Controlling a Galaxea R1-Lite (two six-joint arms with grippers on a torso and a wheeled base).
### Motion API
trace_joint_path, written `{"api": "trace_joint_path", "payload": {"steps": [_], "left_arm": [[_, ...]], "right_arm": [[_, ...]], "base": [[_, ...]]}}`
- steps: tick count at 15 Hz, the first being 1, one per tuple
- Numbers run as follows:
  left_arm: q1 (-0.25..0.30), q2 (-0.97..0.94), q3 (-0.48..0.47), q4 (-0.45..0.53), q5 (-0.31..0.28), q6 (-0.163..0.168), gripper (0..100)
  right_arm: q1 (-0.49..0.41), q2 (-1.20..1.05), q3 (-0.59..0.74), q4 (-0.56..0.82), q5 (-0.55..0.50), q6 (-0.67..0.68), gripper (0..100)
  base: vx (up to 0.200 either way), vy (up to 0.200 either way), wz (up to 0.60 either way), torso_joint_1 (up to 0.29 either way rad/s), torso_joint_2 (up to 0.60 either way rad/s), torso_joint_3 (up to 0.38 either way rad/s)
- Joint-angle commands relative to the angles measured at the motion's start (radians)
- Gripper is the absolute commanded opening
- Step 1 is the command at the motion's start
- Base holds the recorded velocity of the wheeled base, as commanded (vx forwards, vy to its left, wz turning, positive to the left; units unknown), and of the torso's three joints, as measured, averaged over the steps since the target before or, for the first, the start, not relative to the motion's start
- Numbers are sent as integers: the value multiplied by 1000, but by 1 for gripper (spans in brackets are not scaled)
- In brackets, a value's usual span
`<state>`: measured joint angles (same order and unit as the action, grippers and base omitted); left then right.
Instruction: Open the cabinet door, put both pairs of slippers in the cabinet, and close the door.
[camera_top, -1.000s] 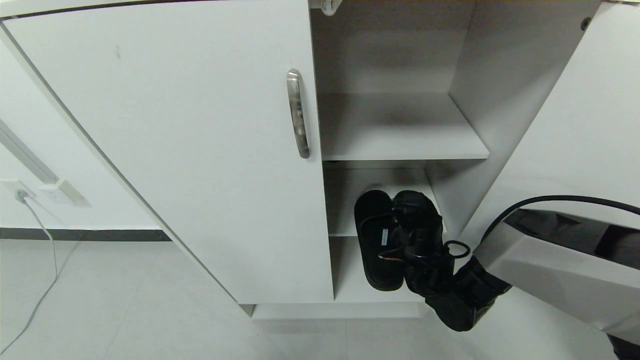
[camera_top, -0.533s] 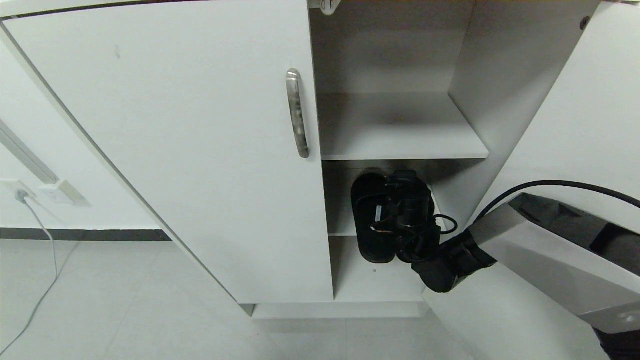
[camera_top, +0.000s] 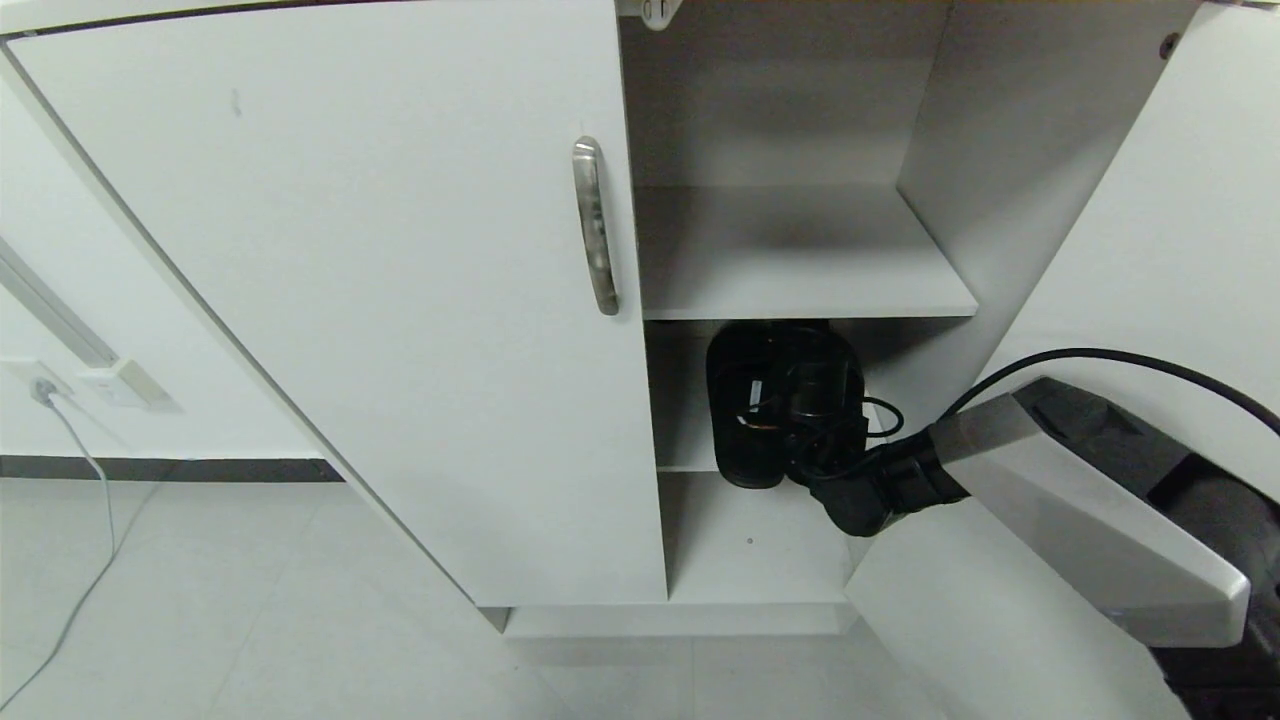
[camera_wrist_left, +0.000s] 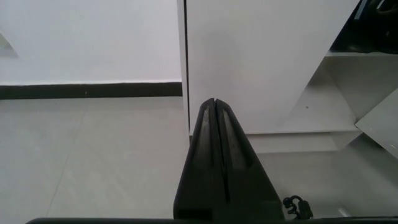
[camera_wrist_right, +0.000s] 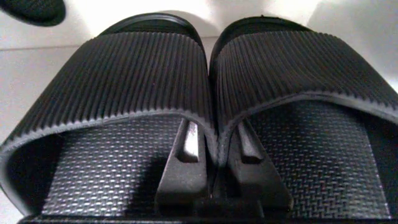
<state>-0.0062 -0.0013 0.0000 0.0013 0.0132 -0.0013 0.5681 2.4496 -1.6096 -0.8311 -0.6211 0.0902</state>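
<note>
Right arm is in through the open right door of the cabinet. On the right gripper the jaws are closed on the black slippers, pinching the two inner side walls together (one finger inside each shoe). The pair is in the middle compartment, under the upper shelf and over the lower shelf. Whether the soles touch that shelf you cannot tell. The left gripper has its jaws shut on nothing and hangs over the floor before the cabinet.

Risks to watch:
- The heels look level with or just past the lower shelf's front edge. If you let go here, the pair may tip out and block the door.
- The grip is only on soft side walls, so a scrape under the upper shelf could peel one slipper free.
- The cable loops just beside the slippers and could catch a strap when you pull out.
- A dark shape lies deeper in, possibly another slipper. Pushing far could shove it.
</note>
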Motion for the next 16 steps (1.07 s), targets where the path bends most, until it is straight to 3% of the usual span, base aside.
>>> {"api": "trace_joint_path", "payload": {"steps": [1, 3, 13, 14, 16], "left_arm": [[0, 1, 0, 0, 1, 0, 0], [0, 1, 0, 0, 1, 0, 0], [0, 1, 0, 0, 2, 1, 0], [0, 1, 0, 0, 2, 1, 0], [0, 1, 0, 0, 2, 1, 0]], "right_arm": [[-7, 28, -39, 12, 0, 0, 0], [-13, 52, -89, 47, 0, 0, 0], [-20, 69, -93, 63, 0, 0, 0], [-20, 69, -93, 66, 0, 0, 100], [-19, 55, -69, 64, 0, 0, 100]], "base": [[0, 0, 0, 0, 0, 0], [0, 0, 0, 0, 0, 0], [0, 0, 0, 0, 0, 0], [0, 0, 0, 0, 0, 0], [0, 0, 0, 0, 0, 0]]}}
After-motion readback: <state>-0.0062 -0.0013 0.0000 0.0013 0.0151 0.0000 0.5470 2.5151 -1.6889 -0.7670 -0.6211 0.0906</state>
